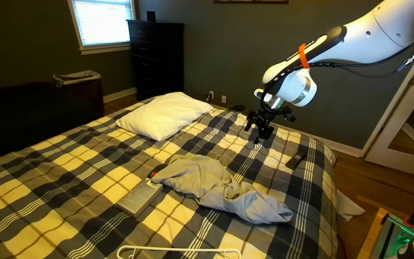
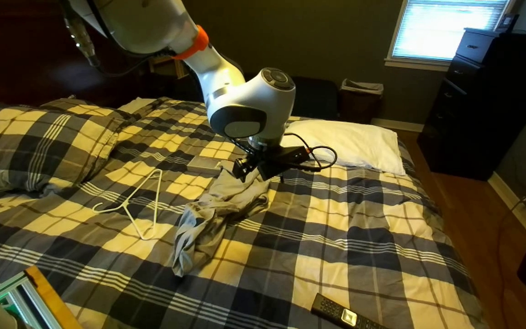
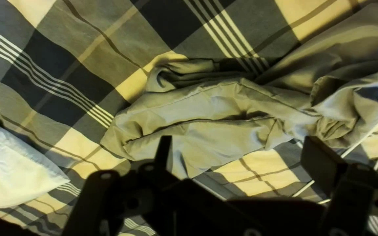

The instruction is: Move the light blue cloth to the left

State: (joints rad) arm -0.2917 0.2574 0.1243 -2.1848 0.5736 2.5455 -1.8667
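The light blue-grey cloth lies crumpled on the plaid bed. It shows in both exterior views point(image 1: 207, 180) point(image 2: 213, 212) and across the middle of the wrist view point(image 3: 205, 98). My gripper point(image 3: 238, 141) is open, with its two black fingers wide apart and nothing between them. In the wrist view the left finger overlaps the cloth's near edge, and the right finger is by its bunched end. In both exterior views the gripper point(image 1: 253, 134) point(image 2: 262, 176) is raised above the bed, apart from the cloth. In an exterior view the arm hides part of the cloth's far end.
A white pillow point(image 1: 165, 115) lies towards the far side of the bed. A flat grey box point(image 1: 140, 197) lies beside the cloth, with a small dark and red item point(image 1: 155, 173) near it. A white hanger point(image 2: 126, 204) and a black remote point(image 2: 343, 313) also lie on the bed.
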